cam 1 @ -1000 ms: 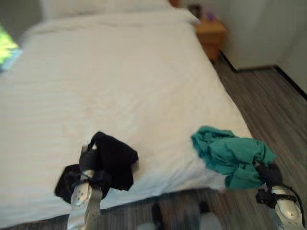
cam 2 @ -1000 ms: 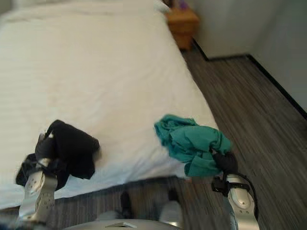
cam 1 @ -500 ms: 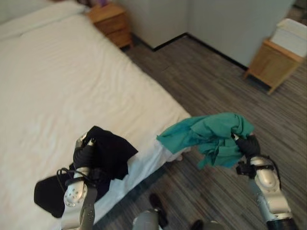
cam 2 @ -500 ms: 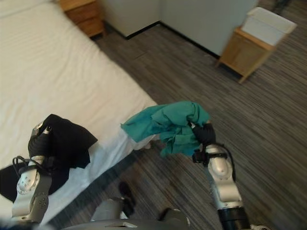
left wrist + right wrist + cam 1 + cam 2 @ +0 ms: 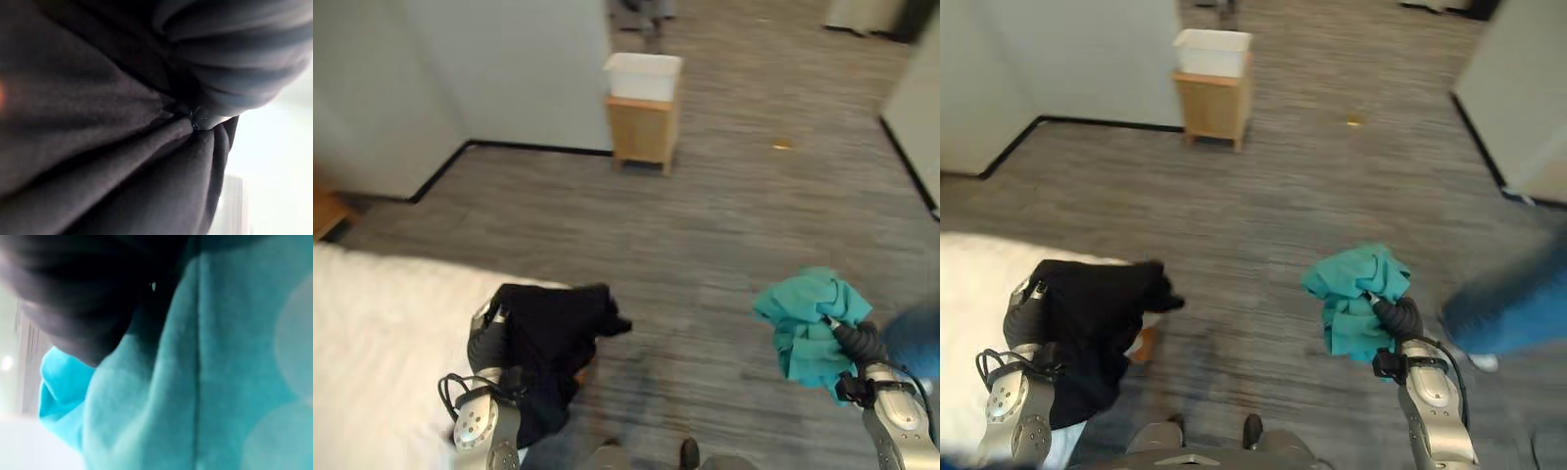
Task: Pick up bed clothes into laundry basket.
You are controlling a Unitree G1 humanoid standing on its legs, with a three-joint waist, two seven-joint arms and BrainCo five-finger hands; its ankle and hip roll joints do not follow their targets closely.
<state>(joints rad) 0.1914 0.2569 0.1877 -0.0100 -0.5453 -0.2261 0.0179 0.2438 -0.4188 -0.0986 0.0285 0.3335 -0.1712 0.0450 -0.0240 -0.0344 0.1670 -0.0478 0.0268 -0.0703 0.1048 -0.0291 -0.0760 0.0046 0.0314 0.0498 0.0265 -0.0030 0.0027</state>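
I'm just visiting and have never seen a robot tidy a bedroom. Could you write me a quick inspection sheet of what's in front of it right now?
Surface: white bed at lower left; grey wood-look floor ahead.
Job's things: black garment in the left hand; teal garment in the right hand, both off the bed. White basket on a small wooden stand by the far wall.
Clutter: small scrap on the floor.
Hands: each closed on its garment.
Cables: black loops at both robot wrists.
Surroundings: grey walls; a person's blue-clad leg at right.
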